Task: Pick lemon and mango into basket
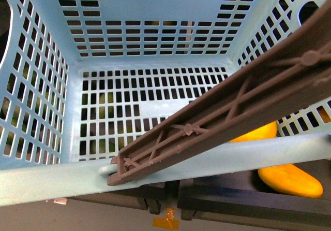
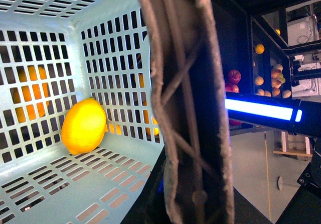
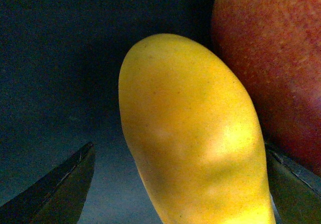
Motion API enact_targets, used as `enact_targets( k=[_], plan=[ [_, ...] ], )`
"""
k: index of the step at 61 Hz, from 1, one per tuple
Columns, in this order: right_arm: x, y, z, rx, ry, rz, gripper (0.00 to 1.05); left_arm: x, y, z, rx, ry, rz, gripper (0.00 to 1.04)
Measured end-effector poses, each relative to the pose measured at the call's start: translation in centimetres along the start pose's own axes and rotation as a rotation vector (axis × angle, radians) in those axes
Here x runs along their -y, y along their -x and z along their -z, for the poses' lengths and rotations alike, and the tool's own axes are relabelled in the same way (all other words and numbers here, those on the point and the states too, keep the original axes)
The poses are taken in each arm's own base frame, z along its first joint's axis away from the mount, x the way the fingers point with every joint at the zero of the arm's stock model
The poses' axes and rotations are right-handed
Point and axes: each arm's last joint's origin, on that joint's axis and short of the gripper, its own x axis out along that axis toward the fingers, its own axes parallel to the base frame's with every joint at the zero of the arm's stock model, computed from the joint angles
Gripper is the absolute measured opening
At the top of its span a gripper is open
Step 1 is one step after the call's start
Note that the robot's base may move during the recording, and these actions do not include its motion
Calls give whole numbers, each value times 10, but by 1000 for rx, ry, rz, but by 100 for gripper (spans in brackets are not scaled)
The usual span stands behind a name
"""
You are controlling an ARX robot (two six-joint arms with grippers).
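Dark shelves (image 2: 266, 81) stocked with fruit back the scene. We see the light teal slotted plastic basket (image 1: 155, 60), its grey-brown ribbed swing handle (image 1: 232, 106) slanting across it. The elongated yellow-orange mango (image 3: 195, 138) lies beside a red fruit (image 3: 281, 68), between the wide-open fingers of the right end effector (image 3: 179, 153), not gripped. The round yellow lemon (image 2: 84, 126) sits inside the basket. We cannot tell the left end effector's state.

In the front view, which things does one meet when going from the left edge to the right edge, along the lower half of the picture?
Left wall of the basket → greenish fruit behind the base slots → low end of the grey-brown handle → yellow-orange oval fruit outside the basket.
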Motion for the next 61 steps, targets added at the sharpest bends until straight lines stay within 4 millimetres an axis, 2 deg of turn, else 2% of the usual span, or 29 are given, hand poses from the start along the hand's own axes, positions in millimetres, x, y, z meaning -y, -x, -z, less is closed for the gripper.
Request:
enact_targets(
  k=[3,17,21,33,41,51,61],
  plan=[
    [1,-2,2,-4,-6,5,96,0,0,0,0,0,0,6],
    [5,-5,6,-9,-19,10,66,0,0,0,1,0,0,6],
    [7,-5,6,-4,-23,4,61,0,0,0,1,0,-1,6],
    [15,10,12,1,-28,-38,57,0,0,0,1,0,-1,6],
    [17,37,10,34,-4,-93,57,0,0,0,0,0,0,6],
    [20,100,2,124,77,-192,57,0,0,0,0,0,0,6],
    [23,154,4,171,125,-271,57,0,0,0,1,0,-1,6]
  ],
)
